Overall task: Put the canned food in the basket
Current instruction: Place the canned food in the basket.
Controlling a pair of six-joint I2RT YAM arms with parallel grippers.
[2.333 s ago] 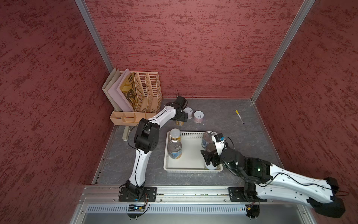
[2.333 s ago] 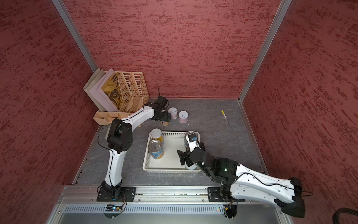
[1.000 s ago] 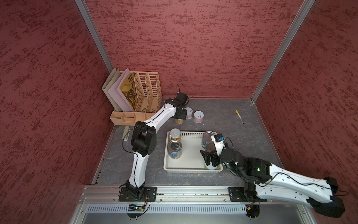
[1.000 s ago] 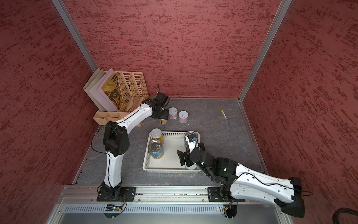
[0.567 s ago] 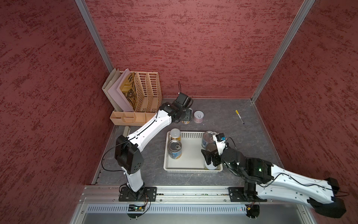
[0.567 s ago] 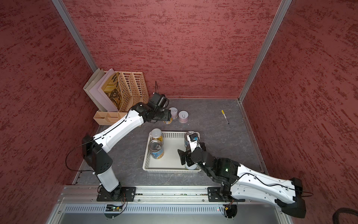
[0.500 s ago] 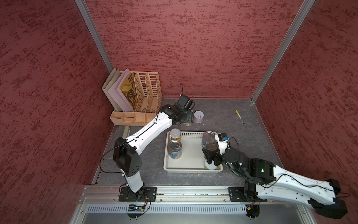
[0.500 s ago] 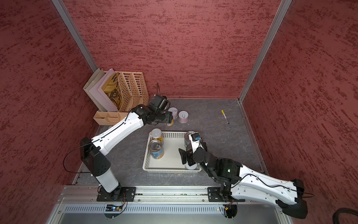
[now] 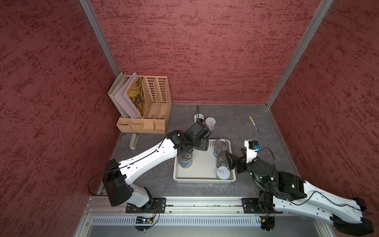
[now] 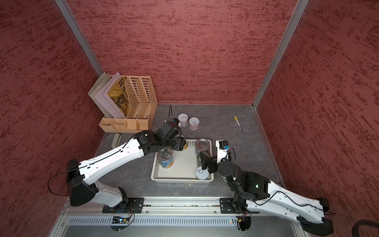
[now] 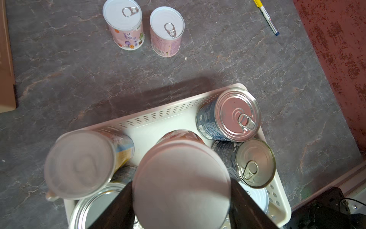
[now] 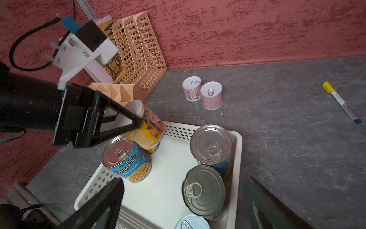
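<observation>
The basket (image 9: 205, 179) is a shallow white tray in the middle of the table. My left gripper (image 11: 181, 186) is shut on a white-topped can with a yellow fruit label (image 12: 152, 126), held tilted above the basket's far left corner. In the basket stand a blue soup can (image 9: 185, 161), a yellow-labelled can (image 11: 79, 164), a silver-topped blue can (image 9: 220, 145), a dark can (image 9: 222, 161) and a pale-topped can (image 9: 223, 173). Two pink cans (image 10: 183, 119) (image 10: 193, 122) stand on the table behind it. My right gripper (image 12: 182, 188) hangs open over the dark can, holding nothing.
A beige slotted file organizer (image 9: 151, 102) fills the back left corner. A yellow-capped pen (image 9: 253, 123) lies at the back right. A small beige block (image 9: 133, 141) lies by the left wall. Red walls close three sides, and a metal rail (image 9: 194, 203) runs along the front.
My left arm has swung from beside the pink cans at the back to over the basket's far left corner, carrying the can. The right gripper has drawn back slightly from the basket.
</observation>
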